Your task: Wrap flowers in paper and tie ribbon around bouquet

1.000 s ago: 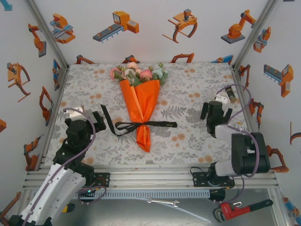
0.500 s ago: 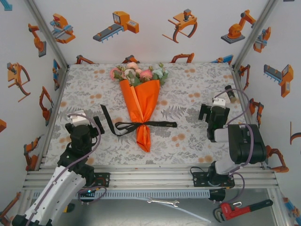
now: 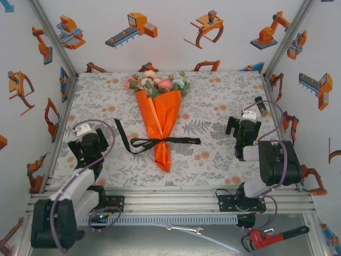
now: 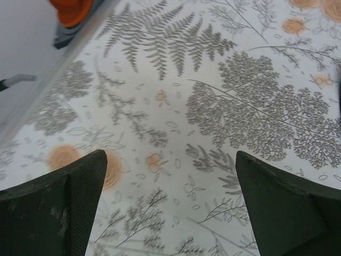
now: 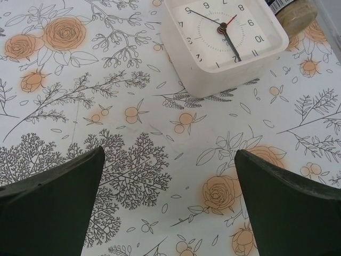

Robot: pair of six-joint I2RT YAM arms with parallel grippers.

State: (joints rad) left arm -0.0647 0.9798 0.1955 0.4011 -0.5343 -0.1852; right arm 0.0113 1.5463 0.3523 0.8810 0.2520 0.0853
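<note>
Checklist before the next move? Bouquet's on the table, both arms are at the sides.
1. The left gripper is open with nothing between its fingers: ok.
2. The right gripper is open with nothing between its fingers: ok.
3. The paper is closed round the flowers, with blooms out at the far end: ok.
4. The ribbon is crossed round the narrow end of the bouquet: ok.
5. The knot is tight: cannot tell.
6. The white clock ahead of the right gripper is apart from its fingers: ok.
</note>
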